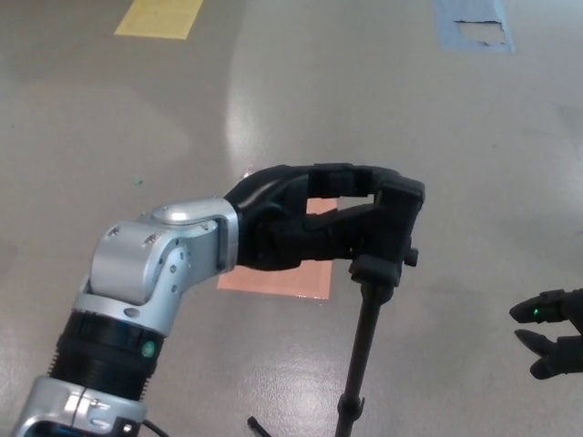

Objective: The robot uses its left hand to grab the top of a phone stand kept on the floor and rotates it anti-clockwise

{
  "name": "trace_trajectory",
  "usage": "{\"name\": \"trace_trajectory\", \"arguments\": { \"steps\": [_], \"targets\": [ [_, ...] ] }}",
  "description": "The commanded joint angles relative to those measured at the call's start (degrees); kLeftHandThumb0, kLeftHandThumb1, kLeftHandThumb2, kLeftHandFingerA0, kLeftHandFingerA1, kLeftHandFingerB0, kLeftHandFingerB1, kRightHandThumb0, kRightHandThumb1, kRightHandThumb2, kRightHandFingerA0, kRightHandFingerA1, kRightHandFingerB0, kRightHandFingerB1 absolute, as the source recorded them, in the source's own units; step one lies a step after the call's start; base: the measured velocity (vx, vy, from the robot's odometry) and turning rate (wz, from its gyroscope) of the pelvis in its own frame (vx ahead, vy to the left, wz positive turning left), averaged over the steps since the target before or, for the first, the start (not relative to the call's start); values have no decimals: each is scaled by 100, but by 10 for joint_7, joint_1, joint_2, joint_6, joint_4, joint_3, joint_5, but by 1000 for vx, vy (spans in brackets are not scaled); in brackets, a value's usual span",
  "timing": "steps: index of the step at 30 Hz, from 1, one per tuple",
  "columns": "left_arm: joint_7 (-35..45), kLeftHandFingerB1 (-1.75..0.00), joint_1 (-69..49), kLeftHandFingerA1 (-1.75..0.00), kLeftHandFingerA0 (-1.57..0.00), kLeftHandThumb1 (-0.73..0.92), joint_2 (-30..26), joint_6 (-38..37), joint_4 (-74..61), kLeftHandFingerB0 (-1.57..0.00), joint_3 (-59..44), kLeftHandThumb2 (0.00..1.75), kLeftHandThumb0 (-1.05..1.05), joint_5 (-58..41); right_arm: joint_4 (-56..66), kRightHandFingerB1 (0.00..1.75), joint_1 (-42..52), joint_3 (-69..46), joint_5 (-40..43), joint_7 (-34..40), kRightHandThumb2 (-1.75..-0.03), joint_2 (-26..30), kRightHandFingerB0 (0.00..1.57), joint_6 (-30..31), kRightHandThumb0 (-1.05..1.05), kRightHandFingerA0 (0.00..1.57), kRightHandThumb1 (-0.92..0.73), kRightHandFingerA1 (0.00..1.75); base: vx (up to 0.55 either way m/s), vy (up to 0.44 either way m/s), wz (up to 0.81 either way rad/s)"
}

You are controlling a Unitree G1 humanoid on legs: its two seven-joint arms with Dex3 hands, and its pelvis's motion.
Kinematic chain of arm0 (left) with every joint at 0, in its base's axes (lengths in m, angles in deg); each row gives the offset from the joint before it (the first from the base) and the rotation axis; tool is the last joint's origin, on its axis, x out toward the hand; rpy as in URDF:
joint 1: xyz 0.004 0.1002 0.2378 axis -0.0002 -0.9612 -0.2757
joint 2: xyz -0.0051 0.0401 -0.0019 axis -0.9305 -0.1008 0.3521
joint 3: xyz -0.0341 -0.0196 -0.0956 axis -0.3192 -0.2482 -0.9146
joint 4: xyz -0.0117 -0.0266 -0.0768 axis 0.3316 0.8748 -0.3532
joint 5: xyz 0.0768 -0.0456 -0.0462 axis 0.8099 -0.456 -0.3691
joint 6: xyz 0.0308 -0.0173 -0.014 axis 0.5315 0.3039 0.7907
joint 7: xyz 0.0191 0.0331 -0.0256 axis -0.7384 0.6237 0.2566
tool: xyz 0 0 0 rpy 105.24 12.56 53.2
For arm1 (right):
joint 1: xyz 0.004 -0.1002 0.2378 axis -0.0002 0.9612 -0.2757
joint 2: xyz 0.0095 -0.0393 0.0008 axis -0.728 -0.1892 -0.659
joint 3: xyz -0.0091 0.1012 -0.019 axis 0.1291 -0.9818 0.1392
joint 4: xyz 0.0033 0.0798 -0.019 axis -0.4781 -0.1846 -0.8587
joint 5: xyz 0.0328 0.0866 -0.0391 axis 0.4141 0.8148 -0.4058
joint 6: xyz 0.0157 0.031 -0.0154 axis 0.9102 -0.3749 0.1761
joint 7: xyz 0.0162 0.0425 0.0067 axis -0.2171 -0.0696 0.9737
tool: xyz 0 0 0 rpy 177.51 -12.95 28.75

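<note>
The left hand [337, 218] is closed tight around the top of the stand [364, 346]. The black stand pole goes down to the grey floor [137, 100]. An orange patch [278, 273] lies on the floor behind the hand. The right hand [551, 335] is far right, holding nothing, fingers apart.

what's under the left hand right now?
The left hand is closed on the phone stand head; its black pole runs down below. Beneath lies an orange floor patch, partly covered by the hand. The stand's base is out of frame.
</note>
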Motion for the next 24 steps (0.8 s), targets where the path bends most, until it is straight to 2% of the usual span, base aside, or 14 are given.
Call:
{"name": "trace_trajectory", "arguments": {
  "steps": [1, 10, 11, 12, 13, 14, 15, 16, 17, 18, 19, 20, 21, 24],
  "targets": [
    [42, -14, -2, -15, -1, 39, -13, 12, -9, 0, -7, 76, -63, -24, -4, 31, -2, -1, -2, -1, -65, 5, 27, 5, -54, 62, -82, 51, 0, 0, 0],
    [55, -10, -17, -8, 0, 45, -25, -8, -26, 0, -5, 81, -74, -19, -6, 31, 0, 5, -6, -1, -65, 4, 31, 3, -54, 63, -83, 50, 0, 0, 0],
    [57, -9, -18, -9, -1, 46, -27, -11, -25, 0, -5, 81, -75, -19, -6, 46, 0, 4, -5, -1, -97, 3, 26, 6, -59, 56, -69, 60, 0, 0, 0],
    [57, -9, -19, -9, -1, 46, -27, -13, -25, 0, -5, 81, -75, -19, -7, 46, -1, 3, -4, 0, -97, 3, 26, 8, -59, 56, -69, 60, 0, 0, 0],
    [59, -9, -19, -8, -1, 46, -29, -14, -25, 0, -6, 82, -75, -19, -6, 32, 0, 6, -7, 3, -66, 3, 34, 7, -54, 64, -84, 47, 0, 0, 0],
    [60, -9, -20, -9, -1, 46, -29, -15, -24, 0, -6, 81, -75, -18, -6, 47, 1, 7, -8, 3, -98, 2, 27, 6, -58, 55, -69, 60, 0, 0, 0],
    [61, -9, -21, -9, -1, 46, -30, -17, -24, 0, -6, 81, -75, -18, -6, 47, 2, 7, -8, 2, -98, 2, 27, 6, -58, 55, -69, 60, 0, 0, 0],
    [57, -9, -22, -15, -6, 47, -33, -14, -23, 0, -11, 81, -75, -18, -5, 32, 4, 13, -13, 4, -66, 2, 33, 2, -55, 64, -85, 47, 0, 0, 0],
    [56, -9, -22, -15, -6, 47, -33, -14, -22, 0, -12, 81, -75, -18, -5, 32, 4, 15, -15, 5, -66, 2, 33, 1, -55, 64, -85, 47, 0, 0, 0],
    [44, -12, -26, -21, -8, 45, -33, -16, -18, 0, -19, 81, -73, -15, -5, 46, 9, 15, -14, 8, -97, 2, 27, 2, -60, 60, -71, 61, 0, 0, 0],
    [41, -12, -28, -21, -8, 45, -33, -16, -17, 0, -21, 81, -73, -14, -5, 46, 10, 15, -13, 8, -97, 2, 27, 2, -60, 60, -71, 61, 0, 0, 0],
    [39, -12, -29, -20, -7, 45, -35, -20, -14, 0, -24, 81, -72, -12, -5, 32, 12, 14, -12, 8, -66, 2, 33, 2, -56, 66, -85, 49, 0, 0, 0],
    [39, -7, -31, -14, -6, 48, -40, -27, -9, 0, -28, 83, -78, -8, -5, 32, 15, 13, -11, 8, -66, 2, 32, 2, -54, 66, -84, 49, 0, 0, 0],
    [44, -5, -34, -12, -6, 49, -52, -41, 2, 0, -32, 83, -79, -1, -5, 32, 22, 12, -10, 8, -66, 0, 32, 2, -55, 66, -84, 49, 0, 0, 0]
  ]
}}
